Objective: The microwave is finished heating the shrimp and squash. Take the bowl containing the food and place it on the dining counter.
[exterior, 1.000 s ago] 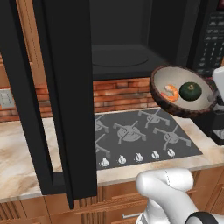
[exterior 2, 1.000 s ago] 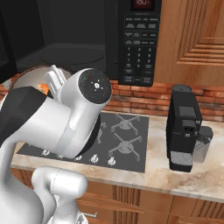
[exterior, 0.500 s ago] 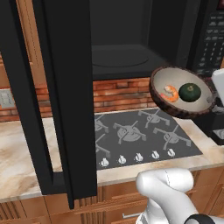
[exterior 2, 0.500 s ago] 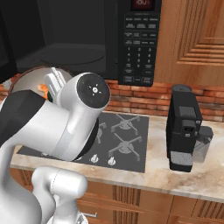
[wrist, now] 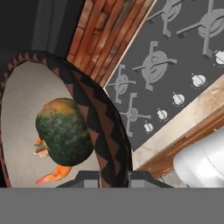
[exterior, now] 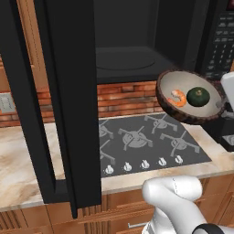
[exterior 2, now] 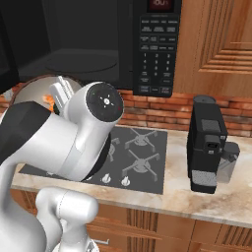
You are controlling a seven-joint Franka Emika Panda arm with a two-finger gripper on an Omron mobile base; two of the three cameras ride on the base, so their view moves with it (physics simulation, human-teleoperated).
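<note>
The bowl [exterior: 185, 82], dark brown outside and cream inside, hangs tilted in the air in front of the open microwave [exterior: 132, 45] and above the cooktop. Inside it lie the orange shrimp [exterior: 177, 98] and the dark green squash [exterior: 198, 96]. My gripper [exterior: 220, 103] is shut on the bowl's right rim. In the hand view the bowl's rim [wrist: 94, 118] runs down between my fingertips [wrist: 87, 178], with the squash [wrist: 65, 131] and shrimp [wrist: 54, 173] close by. The bowl [exterior 2: 32, 93] peeks out behind my arm in the right base view. The dining counter is out of view.
The microwave's black door [exterior: 68, 105] stands swung open at the left. A grey gas cooktop [exterior: 146, 141] lies in the marbled top below the bowl. A black coffee machine [exterior 2: 209, 147] stands to the right, under a wooden cabinet [exterior 2: 216, 44].
The bowl and arm have drifted only slightly, edging left in the right base view. The grip on the rim is unchanged.
</note>
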